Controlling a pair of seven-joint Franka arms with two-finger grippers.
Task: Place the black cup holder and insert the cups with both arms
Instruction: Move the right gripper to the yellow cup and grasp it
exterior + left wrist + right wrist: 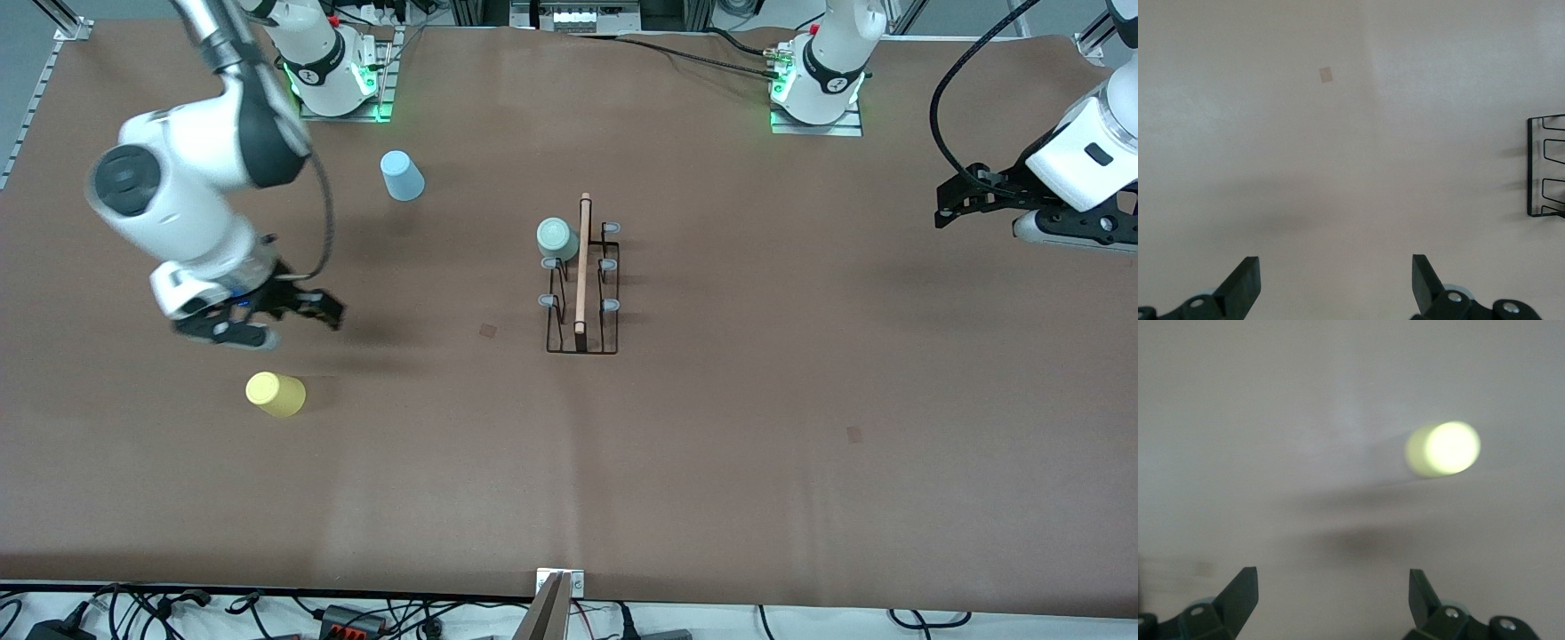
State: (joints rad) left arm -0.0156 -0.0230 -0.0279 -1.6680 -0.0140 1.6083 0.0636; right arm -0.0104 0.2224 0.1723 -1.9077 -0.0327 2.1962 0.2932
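Observation:
The black cup holder point(582, 298) stands mid-table, its wooden rod handle point(583, 262) along the top. A pale green cup point(556, 238) sits upturned on one of its pegs at the end toward the robots. A light blue cup point(402, 175) stands upside down nearer the right arm's base. A yellow cup point(276, 394) point(1443, 449) lies toward the right arm's end. My right gripper point(298, 327) point(1333, 593) hangs open and empty over bare table beside the yellow cup. My left gripper point(956, 197) point(1336, 280) waits open and empty over the left arm's end, with one long side of the holder point(1545, 167) showing in the left wrist view.
Small brown patches mark the table mat point(488, 330) point(854, 434) point(1326, 75). The arm bases point(333, 71) point(822, 84) stand along the robots' edge. Cables and a metal bracket point(560, 588) line the table edge nearest the front camera.

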